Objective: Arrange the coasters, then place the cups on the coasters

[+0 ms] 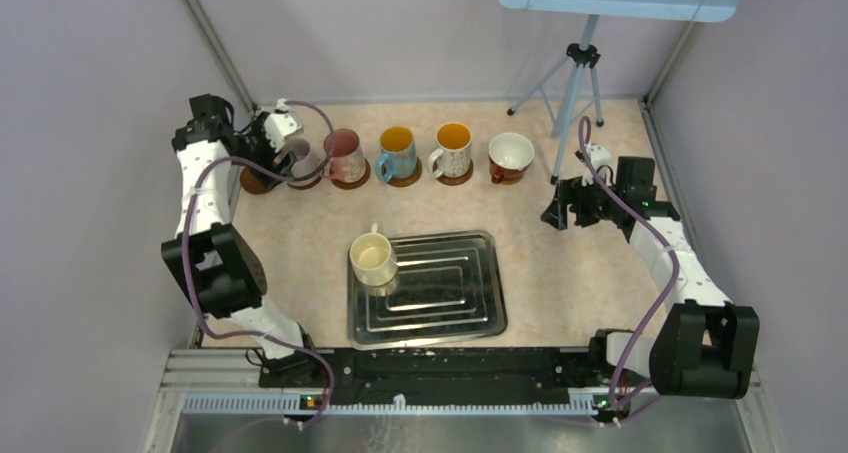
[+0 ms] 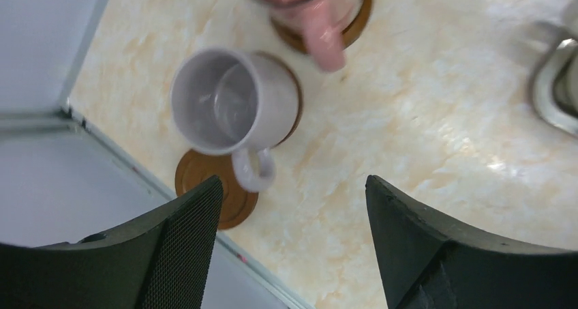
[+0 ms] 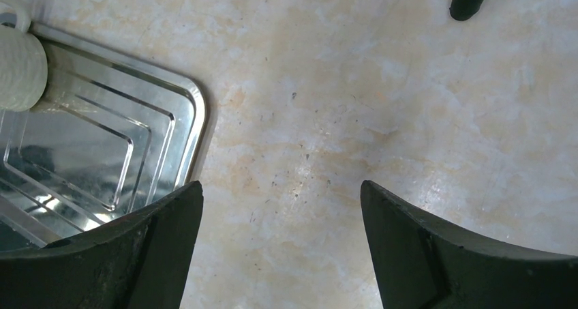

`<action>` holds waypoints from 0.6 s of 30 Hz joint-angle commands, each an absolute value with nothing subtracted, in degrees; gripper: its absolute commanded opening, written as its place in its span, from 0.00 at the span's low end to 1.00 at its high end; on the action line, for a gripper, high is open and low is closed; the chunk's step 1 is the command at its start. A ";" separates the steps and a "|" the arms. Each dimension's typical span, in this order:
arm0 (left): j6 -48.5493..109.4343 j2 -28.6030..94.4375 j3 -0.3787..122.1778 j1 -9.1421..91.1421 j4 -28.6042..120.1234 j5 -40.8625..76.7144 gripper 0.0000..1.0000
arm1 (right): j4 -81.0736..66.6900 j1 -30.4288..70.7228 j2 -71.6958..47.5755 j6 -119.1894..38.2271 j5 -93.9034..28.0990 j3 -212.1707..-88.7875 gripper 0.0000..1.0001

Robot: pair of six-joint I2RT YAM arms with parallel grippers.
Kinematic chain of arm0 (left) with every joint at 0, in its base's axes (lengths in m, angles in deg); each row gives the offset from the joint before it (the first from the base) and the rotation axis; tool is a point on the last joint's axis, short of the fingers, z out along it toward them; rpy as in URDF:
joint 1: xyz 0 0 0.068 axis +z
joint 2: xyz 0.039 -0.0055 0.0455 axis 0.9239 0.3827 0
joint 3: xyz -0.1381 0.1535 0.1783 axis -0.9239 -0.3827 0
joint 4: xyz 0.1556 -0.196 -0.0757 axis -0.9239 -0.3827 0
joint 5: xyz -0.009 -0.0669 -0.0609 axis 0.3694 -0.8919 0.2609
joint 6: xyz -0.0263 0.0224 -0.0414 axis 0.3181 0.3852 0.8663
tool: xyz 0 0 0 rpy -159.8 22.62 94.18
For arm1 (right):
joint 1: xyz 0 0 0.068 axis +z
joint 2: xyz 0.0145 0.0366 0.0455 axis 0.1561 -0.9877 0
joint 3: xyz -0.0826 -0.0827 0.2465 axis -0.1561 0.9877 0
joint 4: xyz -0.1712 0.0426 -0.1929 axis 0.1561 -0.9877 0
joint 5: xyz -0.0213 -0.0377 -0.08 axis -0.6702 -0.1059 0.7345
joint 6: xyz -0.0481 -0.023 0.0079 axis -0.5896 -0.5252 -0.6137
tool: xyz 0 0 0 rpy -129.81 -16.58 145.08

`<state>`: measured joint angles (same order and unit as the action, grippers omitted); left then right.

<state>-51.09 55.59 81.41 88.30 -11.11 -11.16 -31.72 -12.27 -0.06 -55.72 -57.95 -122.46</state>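
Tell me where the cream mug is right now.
In the top view, the cream mug stands at the far left corner of the rectangular silver metal tray, mid-table.

Five mugs (image 1: 397, 153) stand in a row along the far side of the table (image 1: 580, 273), each on a coaster (image 1: 405, 180). A bare coaster (image 1: 255, 181) lies just left of the leftmost mug. Nearer, mid-table, sits a tray (image 1: 450, 298), with a sixth mug (image 1: 372, 256) at its far left corner.

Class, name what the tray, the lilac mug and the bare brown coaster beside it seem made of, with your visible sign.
Tray: metal, likely steel; bright mirror-like sheen, pressed ridges.
Lilac mug: glazed ceramic, probably; smooth glossy wall with highlights.
Bare coaster: matte brown, perhaps wood or leather; the picture leaves it open.
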 commanded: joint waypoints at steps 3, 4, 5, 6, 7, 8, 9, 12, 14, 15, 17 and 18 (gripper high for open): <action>-50.19 48.89 77.50 74.18 -14.99 -10.79 0.79 | -30.71 -12.76 1.25 -56.44 -59.54 -122.57 0.84; -47.90 48.20 75.98 71.55 -13.10 -10.21 0.78 | -30.73 -12.76 1.26 -56.36 -59.55 -122.56 0.84; -45.80 47.72 74.77 68.94 -11.30 -9.59 0.76 | -30.87 -12.76 1.31 -56.43 -59.55 -122.57 0.84; -44.05 47.46 73.69 66.05 -9.89 -8.72 0.74 | -30.91 -12.76 1.41 -56.44 -59.50 -122.57 0.84; -42.46 47.61 73.04 63.58 -8.83 -7.74 0.70 | -31.00 -12.76 1.55 -56.44 -59.41 -122.49 0.84; -41.10 48.05 72.65 61.34 -8.06 -7.17 0.68 | -30.94 -12.76 1.72 -56.44 -59.37 -122.36 0.84; -39.86 48.83 72.32 59.50 -7.74 -6.49 0.62 | -30.92 -12.76 1.77 -56.44 -59.30 -122.31 0.84; -38.10 51.78 72.05 54.80 -7.28 -5.00 0.51 | -31.01 -12.76 1.86 -56.44 -59.19 -122.31 0.84; -37.00 53.89 71.98 52.70 -7.05 -3.75 0.46 | -31.11 -12.76 1.87 -56.44 -59.19 -122.26 0.84; -36.61 54.86 71.84 51.98 -6.83 -3.21 0.44 | -31.12 -12.76 1.87 -56.44 -59.13 -122.22 0.84; -36.01 56.47 71.19 50.88 -6.22 -2.04 0.42 | -31.11 -12.76 1.88 -56.44 -59.10 -122.22 0.84; -35.91 57.11 70.92 50.44 -5.90 -1.50 0.41 | -31.10 -12.76 1.83 -56.44 -59.10 -122.15 0.84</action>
